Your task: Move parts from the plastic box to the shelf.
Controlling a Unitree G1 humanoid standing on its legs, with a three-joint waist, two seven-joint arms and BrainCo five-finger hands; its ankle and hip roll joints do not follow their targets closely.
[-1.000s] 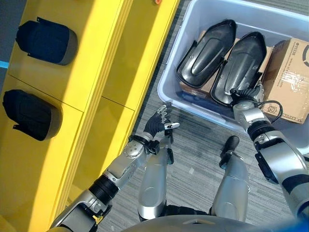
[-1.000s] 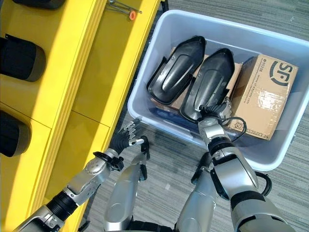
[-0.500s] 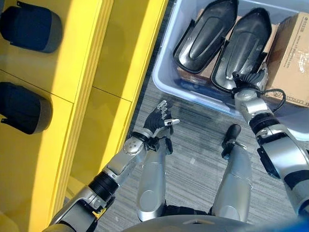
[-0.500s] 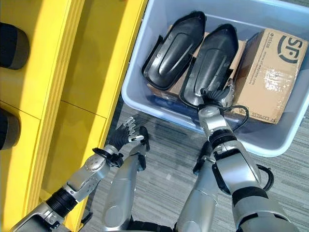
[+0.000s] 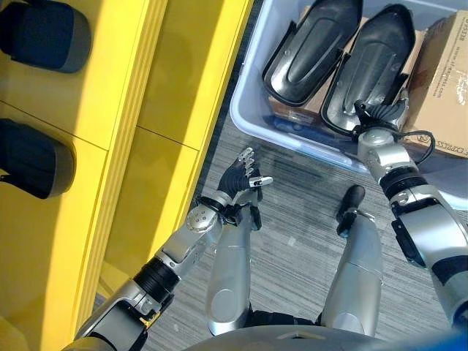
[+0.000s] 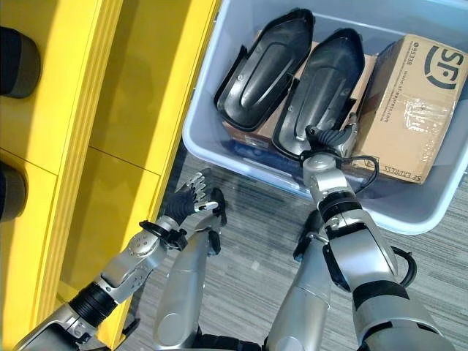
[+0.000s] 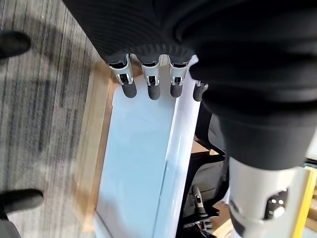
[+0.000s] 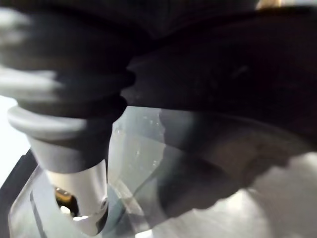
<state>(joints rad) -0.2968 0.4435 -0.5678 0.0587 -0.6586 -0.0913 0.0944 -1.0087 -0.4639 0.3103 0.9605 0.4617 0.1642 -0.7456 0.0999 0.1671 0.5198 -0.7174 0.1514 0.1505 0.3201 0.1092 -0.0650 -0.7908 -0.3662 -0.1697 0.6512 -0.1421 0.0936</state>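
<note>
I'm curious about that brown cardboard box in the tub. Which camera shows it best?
The right eye view: nearly the whole cardboard box shows, lying in the plastic box. The left eye view cuts it off at the edge. I cannot make it out in the wrist views.

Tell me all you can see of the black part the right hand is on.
The black part is a long, glossy moulded plastic shell, hollow side up with a raised rim. It lies tilted in the plastic box, beside a twin shell and a cardboard box. The right hand is at its near end, fingers visible.

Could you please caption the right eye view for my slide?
Right hand on a black part in the plastic box; left hand open.
</note>
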